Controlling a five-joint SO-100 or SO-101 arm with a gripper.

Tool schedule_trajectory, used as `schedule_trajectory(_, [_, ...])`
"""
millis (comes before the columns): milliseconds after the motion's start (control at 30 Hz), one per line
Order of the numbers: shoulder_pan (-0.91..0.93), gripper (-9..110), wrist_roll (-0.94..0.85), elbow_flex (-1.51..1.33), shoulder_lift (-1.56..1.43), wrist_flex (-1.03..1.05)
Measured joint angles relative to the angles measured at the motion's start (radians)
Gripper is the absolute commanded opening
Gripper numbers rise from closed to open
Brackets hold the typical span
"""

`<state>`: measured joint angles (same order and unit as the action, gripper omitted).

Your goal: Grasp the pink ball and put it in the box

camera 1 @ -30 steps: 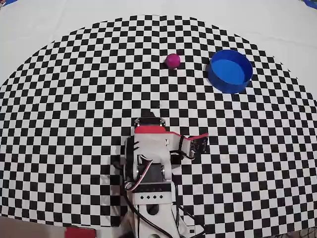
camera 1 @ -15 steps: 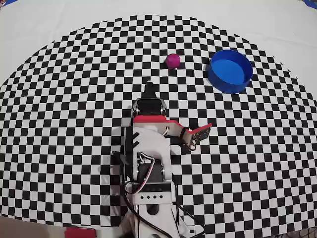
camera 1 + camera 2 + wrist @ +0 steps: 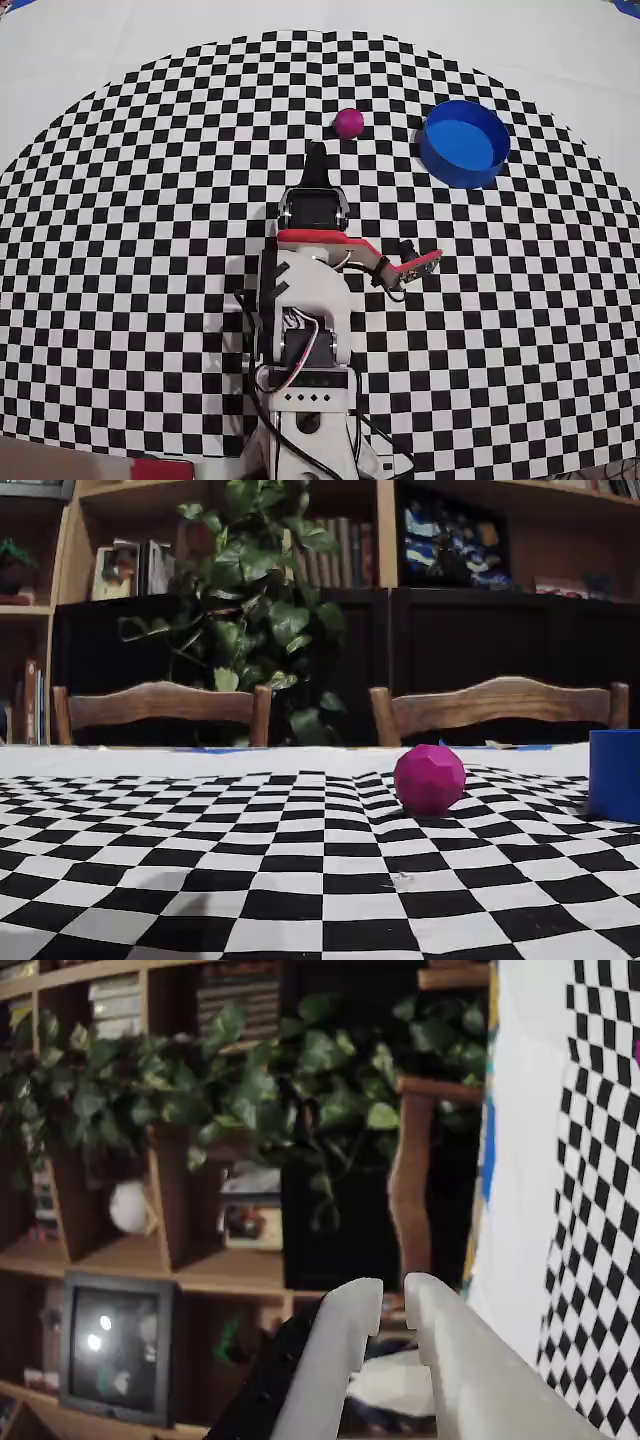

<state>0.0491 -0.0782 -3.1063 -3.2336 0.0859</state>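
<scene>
The pink ball [image 3: 348, 122] rests on the checkered cloth at the far middle in the overhead view, and shows right of centre as a faceted magenta sphere [image 3: 429, 778] in the fixed view. The box [image 3: 445, 166], a round blue container, stands to the ball's right with nothing inside; only its left wall [image 3: 615, 774] enters the fixed view. My gripper [image 3: 317, 155] points toward the ball and stops a few squares short of it, slightly to its left. In the wrist view its white fingers [image 3: 393, 1295] stand nearly together with nothing between them.
The arm's base [image 3: 305, 400] sits at the near edge of the checkered cloth [image 3: 150, 250]. Beyond the table's far edge are two wooden chairs [image 3: 160, 705] and a leafy plant [image 3: 255, 610] in front of bookshelves.
The arm has stretched forward, away from its base. The gripper came out from under the wrist and moved up the overhead view toward the ball. Ball and box have not moved.
</scene>
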Motion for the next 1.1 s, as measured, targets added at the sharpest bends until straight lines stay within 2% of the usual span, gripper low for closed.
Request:
schedule_trajectory(133, [-0.003, 0, -0.123, 0.0, 0.0, 0.003])
schedule_trajectory(233, [-0.003, 0, -0.284, 0.0, 0.0, 0.011])
schedule_trajectory(733, [-0.003, 0, -1.244, 0.0, 0.0, 0.048])
schedule_trajectory(900, [0.0, 0, -1.371, 0.0, 0.0, 0.048])
schedule_trajectory(1067, [0.0, 1, -1.39, 0.0, 0.0, 0.048])
schedule_trajectory(1100, [-0.003, 6, -1.391, 0.0, 0.0, 0.048])
